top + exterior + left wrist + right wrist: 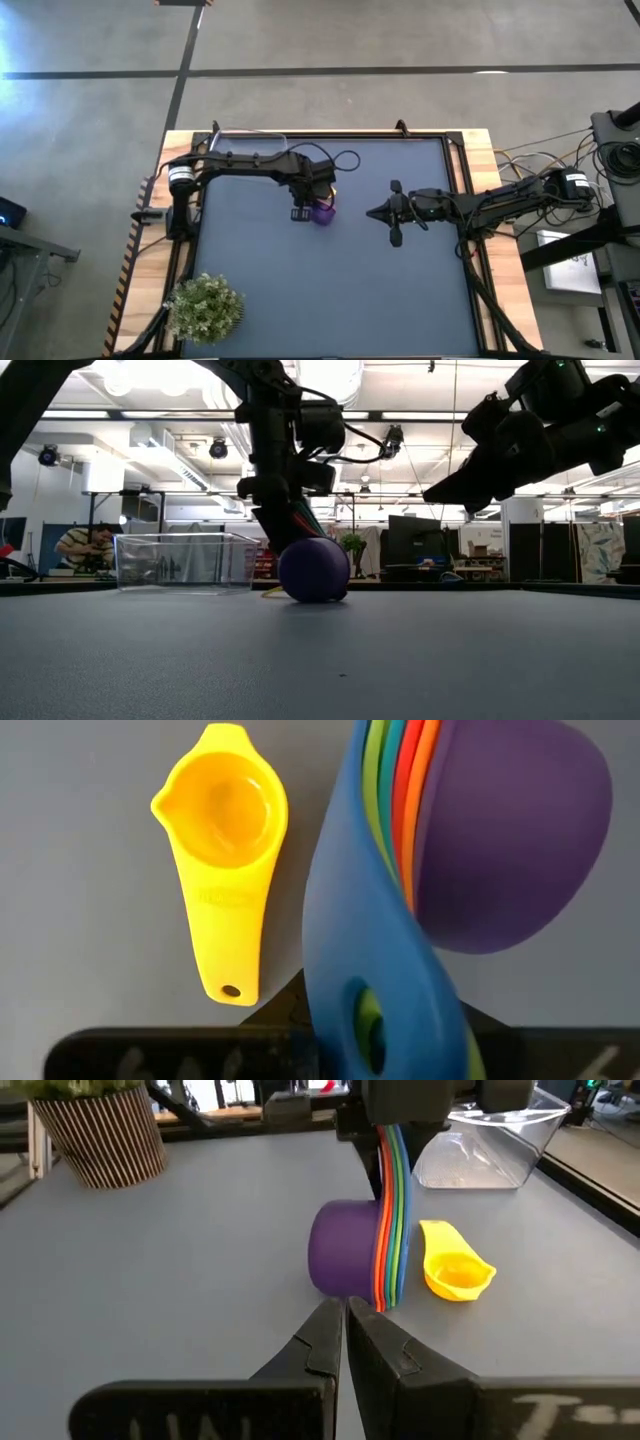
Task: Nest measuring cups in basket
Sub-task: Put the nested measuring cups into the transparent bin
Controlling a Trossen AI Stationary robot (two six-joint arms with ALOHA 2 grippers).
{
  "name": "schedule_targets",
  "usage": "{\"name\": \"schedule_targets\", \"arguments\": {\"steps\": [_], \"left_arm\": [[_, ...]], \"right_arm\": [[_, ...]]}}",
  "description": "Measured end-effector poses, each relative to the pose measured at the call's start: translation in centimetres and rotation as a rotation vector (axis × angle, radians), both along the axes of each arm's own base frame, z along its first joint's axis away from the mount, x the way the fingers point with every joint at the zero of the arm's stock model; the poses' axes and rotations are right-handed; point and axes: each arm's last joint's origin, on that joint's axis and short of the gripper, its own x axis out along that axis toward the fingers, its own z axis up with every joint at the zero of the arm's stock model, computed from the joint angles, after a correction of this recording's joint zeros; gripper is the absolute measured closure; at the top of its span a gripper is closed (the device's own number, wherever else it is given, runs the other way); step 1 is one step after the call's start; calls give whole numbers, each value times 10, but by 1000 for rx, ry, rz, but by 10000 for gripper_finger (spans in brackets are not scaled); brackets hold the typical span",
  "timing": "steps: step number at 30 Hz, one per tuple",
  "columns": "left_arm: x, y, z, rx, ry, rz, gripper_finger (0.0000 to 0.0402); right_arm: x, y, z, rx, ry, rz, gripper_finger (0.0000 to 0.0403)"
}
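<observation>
A nested stack of measuring cups (480, 840) lies on its side, the purple one (345, 1250) outermost, with orange, red, green, teal and blue behind it. My left gripper (305, 210) stands above it near the table's middle, shut on the stack's handles. The yellow cup (225, 840) lies apart, flat on the table with its bowl facing up, right beside the stack (455, 1270). The clear basket (185, 560) stands on the table toward the far left corner (500, 1145). My right gripper (340, 1315) hovers shut above the table, right of the stack, and touches nothing. My left gripper holds the nested stack by its bundled handles (392, 1150), which run up between the fingers. It comes from above, pointing down. The blue handle (370, 990) is the nearest in the wrist view. The cups hang below on edge, with the purple bowl's lower side (313, 595) at the table.
A small bushy plant (205, 308) in a striped pot (95, 1125) stands at the near left corner. The table has a raised frame (455, 140) around the dark mat. A person (88, 545) sits in the room beyond the table.
</observation>
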Motion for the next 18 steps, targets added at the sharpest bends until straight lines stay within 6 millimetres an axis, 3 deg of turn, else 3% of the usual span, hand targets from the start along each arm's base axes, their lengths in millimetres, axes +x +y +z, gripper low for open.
{"name": "schedule_targets", "arguments": {"steps": [5,9,13,18], "left_arm": [[2,-2,0,11,-18,-13,363],[7,-8,2,86,-39,-36,366],[12,-18,3,156,-55,-70,391],[16,-26,4,160,-90,-85,392]], "right_arm": [[4,-3,7,87,-100,-32,391],[8,-6,2,65,-95,-24,365],[17,-12,-4,76,-50,-41,311],[41,-16,-15,66,10,-29,227]]}}
